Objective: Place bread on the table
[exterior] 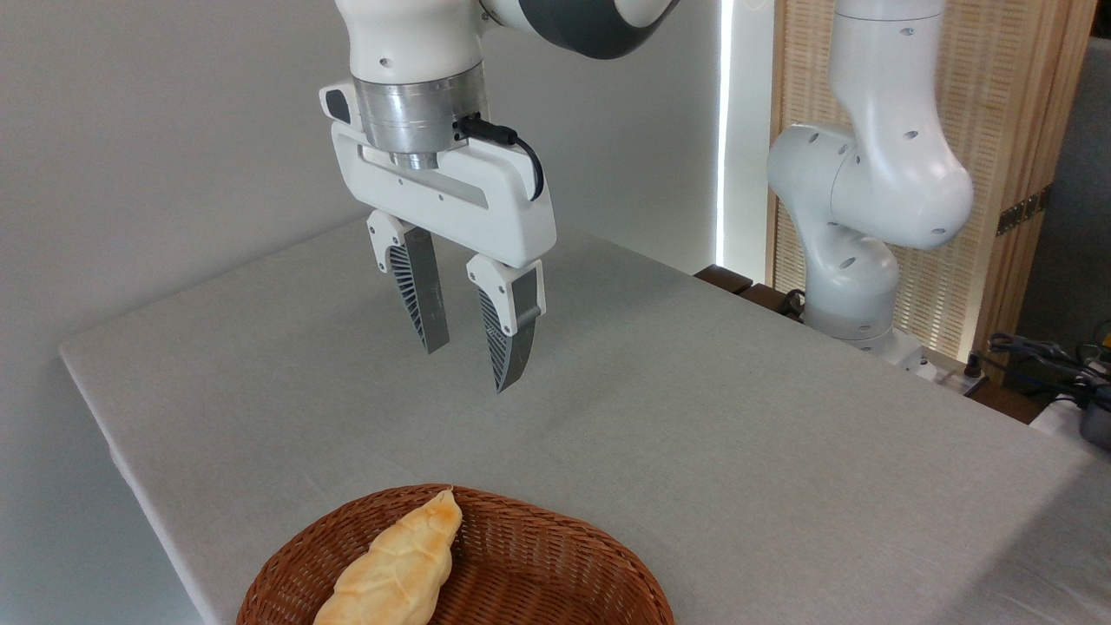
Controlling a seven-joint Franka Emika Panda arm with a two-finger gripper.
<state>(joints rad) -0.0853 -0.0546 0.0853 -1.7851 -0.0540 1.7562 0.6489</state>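
- Hanging above the desk (694, 417), the white arm's jaws point straight down, parted with clear space between the two grey ribbed fingers (424, 295), gripping nothing.
- The gripper (469, 369) is well clear of the desk's grey-beige cloth, its fingertips in the air.
- The bread (399, 564), a golden-yellow loaf with pointed ends and a leaf-like scored top, lies below and in front of the jaws, well apart from them, at the bottom edge of the view.
- The loaf rests inside a brown oval wicker basket (555, 555), leaning along the basket's left side with one tip up near the rim.
- The basket sits on the desk, partly cut off by the bottom edge.
- The arm's white base (855, 286) stands beyond the desk's far right edge, behind and right of the jaws.
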